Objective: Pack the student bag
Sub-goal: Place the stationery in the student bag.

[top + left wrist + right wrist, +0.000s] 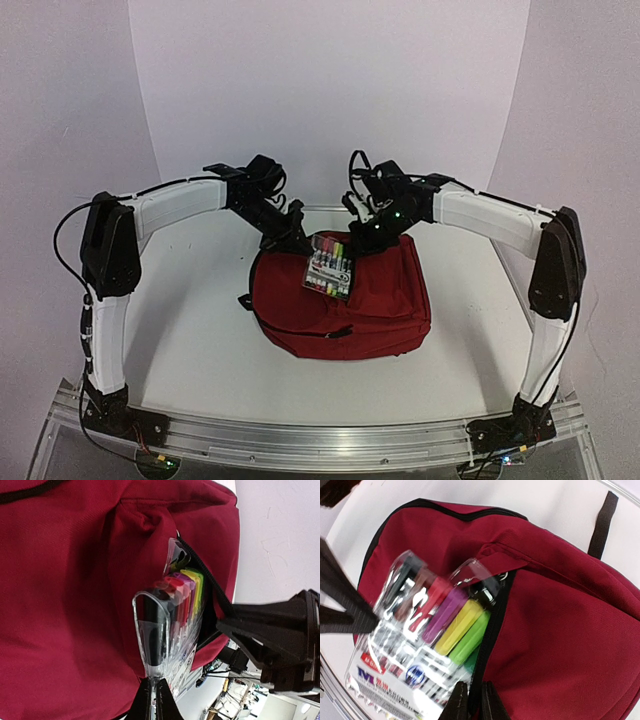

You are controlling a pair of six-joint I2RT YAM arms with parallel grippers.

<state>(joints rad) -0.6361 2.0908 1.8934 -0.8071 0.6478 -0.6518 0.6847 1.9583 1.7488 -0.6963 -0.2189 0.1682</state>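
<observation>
The student bag [345, 305], dark red with a black zip, lies flat in the middle of the white table. A clear pack of coloured markers [330, 267] is held at the bag's opening, partly inside. In the right wrist view the marker pack's [430, 630] green side sits tucked under the black zip edge [492, 630] of the bag's opening. My left gripper [154, 692] is shut on the pack's clear plastic border. My right gripper [472, 702] is shut on the zip edge of the bag [570, 630], just beside the pack.
A black strap [601, 520] trails from the bag onto the table at the far side. Both arms meet over the bag's far end, their grippers [298, 238] [362, 238] close together. A metal rail [320, 442] runs along the near edge. White walls enclose the table.
</observation>
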